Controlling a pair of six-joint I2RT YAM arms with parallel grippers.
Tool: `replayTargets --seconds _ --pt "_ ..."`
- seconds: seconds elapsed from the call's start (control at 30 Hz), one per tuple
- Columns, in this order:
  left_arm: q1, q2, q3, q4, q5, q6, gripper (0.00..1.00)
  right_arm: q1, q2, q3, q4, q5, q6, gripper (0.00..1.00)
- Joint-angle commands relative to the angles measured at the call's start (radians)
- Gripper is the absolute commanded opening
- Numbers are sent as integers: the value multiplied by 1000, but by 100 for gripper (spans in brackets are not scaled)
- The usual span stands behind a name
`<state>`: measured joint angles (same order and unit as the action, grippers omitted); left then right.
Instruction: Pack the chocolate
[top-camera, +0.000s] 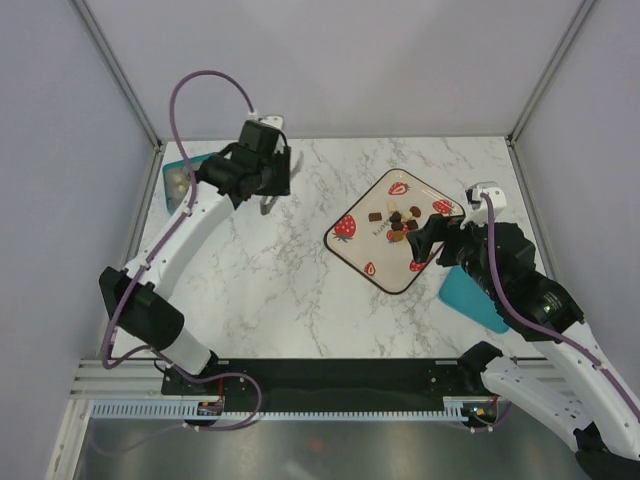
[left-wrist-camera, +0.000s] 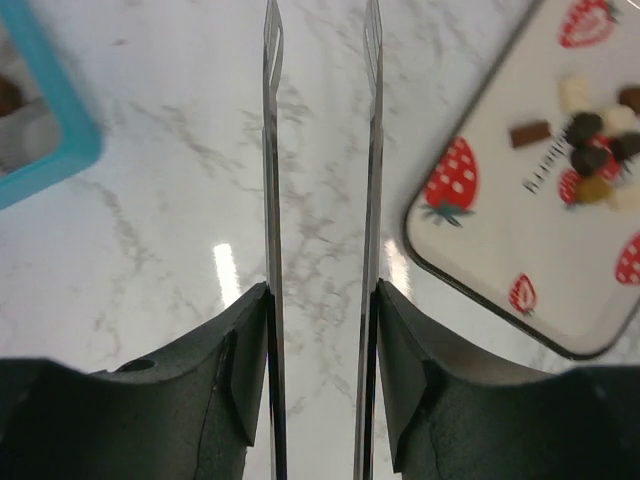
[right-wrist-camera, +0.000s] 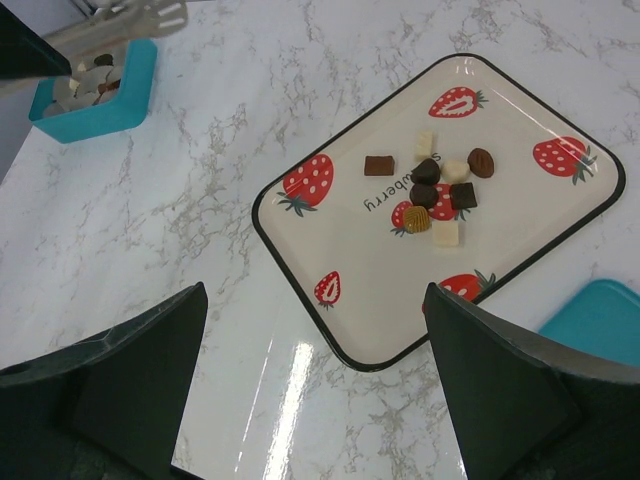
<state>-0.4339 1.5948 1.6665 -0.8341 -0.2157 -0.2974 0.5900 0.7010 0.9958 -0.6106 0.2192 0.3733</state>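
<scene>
1. several pieces of chocolate sit in a loose cluster on the strawberry tray, right of centre in the top view. the left pincer is at the upper left beside the teal box, well apart from the cluster, which lies to its right and a little lower in the frame. the right pincer is far nearer, just off the tray's lower right edge, with the teal lid partly under the arm. whether the left pincer is pinching anything is hard to make out from here.

2. two thin blades of the tongs run straight up the left wrist view, with the left pincer pinching them from outside. the blades stand apart with nothing between them. the chocolate is at the upper right, off to the side of the tongs' long axis, so i judge the coming move turns on swinging rightward. the teal box is cut off at the upper left and the blade tips by the top edge.

3. both fingers of the right pincer are spread wide in the right wrist view, holding nothing. the chocolate lies ahead, right of centre. at the upper left the teal box holds a few pieces, blurred and partly hidden by the tongs' tip.
</scene>
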Motion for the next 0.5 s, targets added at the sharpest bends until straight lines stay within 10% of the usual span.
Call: replayTargets --seconds 0.0,0.47 --pt "-130 -42 -51 24 61 0 52 2 -20 46 -29 35 10 98" --pt "-388 91 -111 171 96 43 58 2 -29 53 -46 52 32 98"
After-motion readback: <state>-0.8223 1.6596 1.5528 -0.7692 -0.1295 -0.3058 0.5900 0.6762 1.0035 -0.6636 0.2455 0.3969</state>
